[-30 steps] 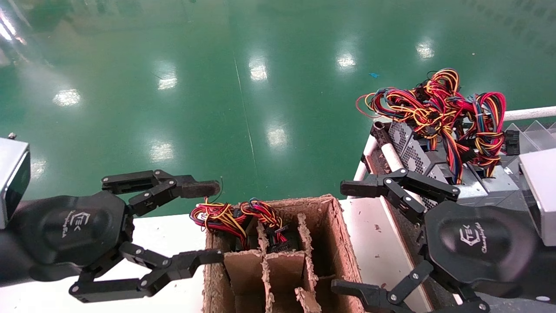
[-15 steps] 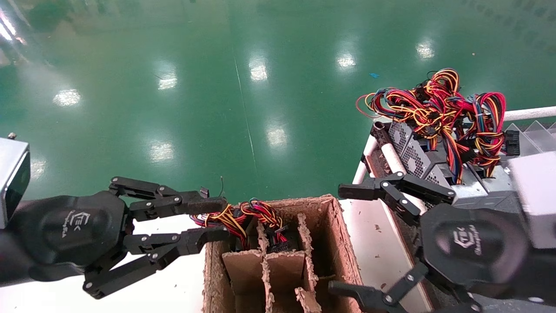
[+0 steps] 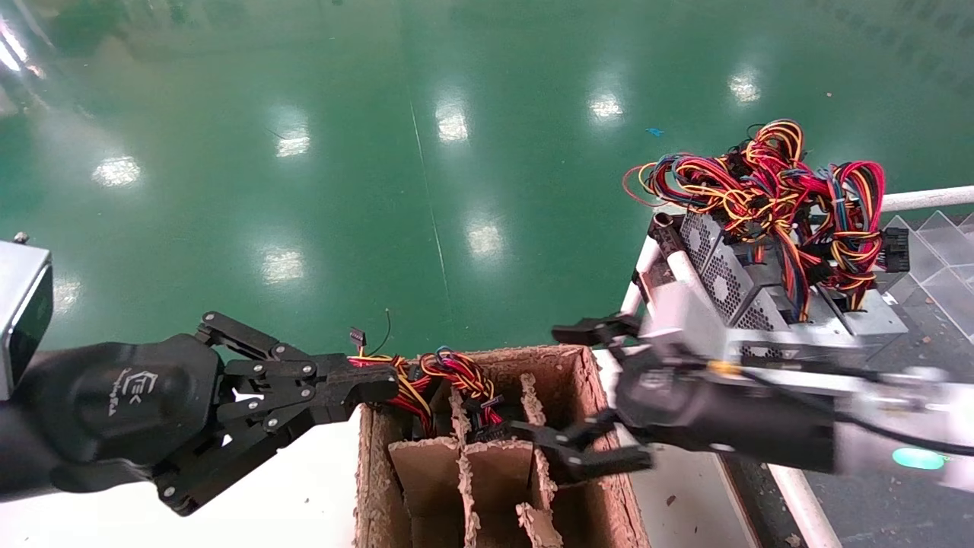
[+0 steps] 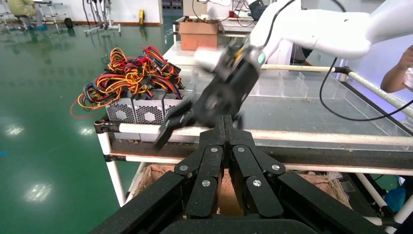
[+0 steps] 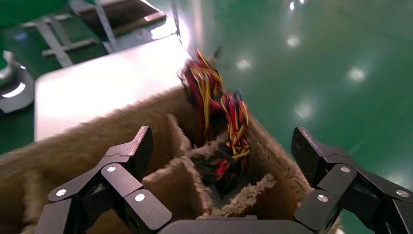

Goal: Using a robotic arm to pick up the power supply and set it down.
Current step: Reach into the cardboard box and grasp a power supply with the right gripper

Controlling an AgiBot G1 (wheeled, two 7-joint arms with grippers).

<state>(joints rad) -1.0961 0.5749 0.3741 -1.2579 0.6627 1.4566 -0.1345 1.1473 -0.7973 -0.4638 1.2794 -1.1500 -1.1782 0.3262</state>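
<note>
Now the right gripper hangs wide open and empty over the cardboard box, low in the middle. The power supply sits at the middle right. The left gripper is squeezed shut by the box's wires. It would be best to grab the metal, not the wires.

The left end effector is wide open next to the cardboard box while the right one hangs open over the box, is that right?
Not quite. The left end effector is shut, its fingers pressed together in the left wrist view, beside the cardboard box. The rest holds: the right end effector hangs open over the box, as the right wrist view shows.
</note>
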